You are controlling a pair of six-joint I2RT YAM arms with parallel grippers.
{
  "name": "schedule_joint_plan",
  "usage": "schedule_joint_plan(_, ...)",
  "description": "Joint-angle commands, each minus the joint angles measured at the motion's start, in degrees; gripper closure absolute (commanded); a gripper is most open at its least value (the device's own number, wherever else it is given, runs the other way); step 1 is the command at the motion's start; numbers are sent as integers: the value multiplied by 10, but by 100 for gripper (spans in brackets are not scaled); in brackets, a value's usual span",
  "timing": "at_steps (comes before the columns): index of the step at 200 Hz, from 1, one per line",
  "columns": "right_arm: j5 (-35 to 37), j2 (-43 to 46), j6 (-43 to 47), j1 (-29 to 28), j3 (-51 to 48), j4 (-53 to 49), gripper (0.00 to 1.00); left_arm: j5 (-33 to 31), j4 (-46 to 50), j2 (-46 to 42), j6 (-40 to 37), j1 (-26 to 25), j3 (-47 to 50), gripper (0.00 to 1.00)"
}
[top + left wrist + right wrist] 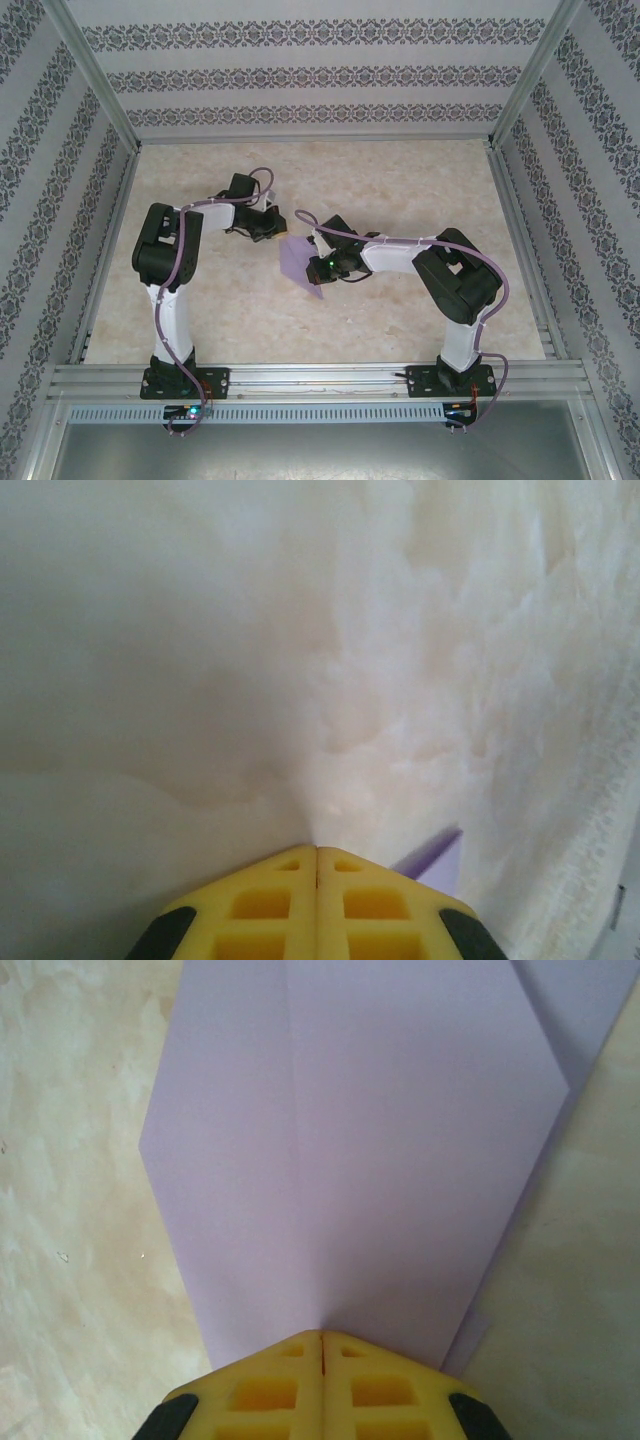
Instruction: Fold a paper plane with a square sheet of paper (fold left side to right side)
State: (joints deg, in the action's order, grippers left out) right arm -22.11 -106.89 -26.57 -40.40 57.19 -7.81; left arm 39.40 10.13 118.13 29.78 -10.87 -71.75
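Lavender and thin, the sheet of paper (350,1160) looks feather-light, limp, and easy to crease or tear. On the smooth marbled tabletop (70,1260) it would likely slide under a sideways push. It lies mid-tabletop between the two arms, already folded to angled edges with a centre crease. The best hold is probably a free edge or corner, pinched lightly, while the other claw pins the body flat. The right claw (322,1342) is closed, tips together, at the near end of the paper, which stretches away ahead of it. The left claw (317,852) is closed too and empty, over bare tabletop, with a paper corner just beside its tips.
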Motion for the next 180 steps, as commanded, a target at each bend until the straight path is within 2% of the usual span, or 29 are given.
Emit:
schedule_joint_plan(1, 65, -40, 4, -2, -50, -128, 100, -63, 3, -50, -22, 23, 17, 100)
schedule_joint_plan(21, 66, -37, 2, 0, -53, -123, 100, -57, 0, -115, -22, 22, 55, 100)
schedule_joint_plan(42, 63, -38, 2, 3, -54, -120, 100, -21, -13, -163, -10, 18, 101, 100)
schedule_joint_plan(69, 63, -38, 1, 6, -54, -119, 100, 17, -54, -194, 21, -14, 159, 100)
schedule_joint_plan(118, 61, -39, 3, 5, -55, -119, 100, 43, -108, -150, 55, -104, 169, 100)
schedule_joint_plan(180, 51, -36, 2, 6, -53, -116, 100, 5, -101, -88, 48, -117, 156, 100)
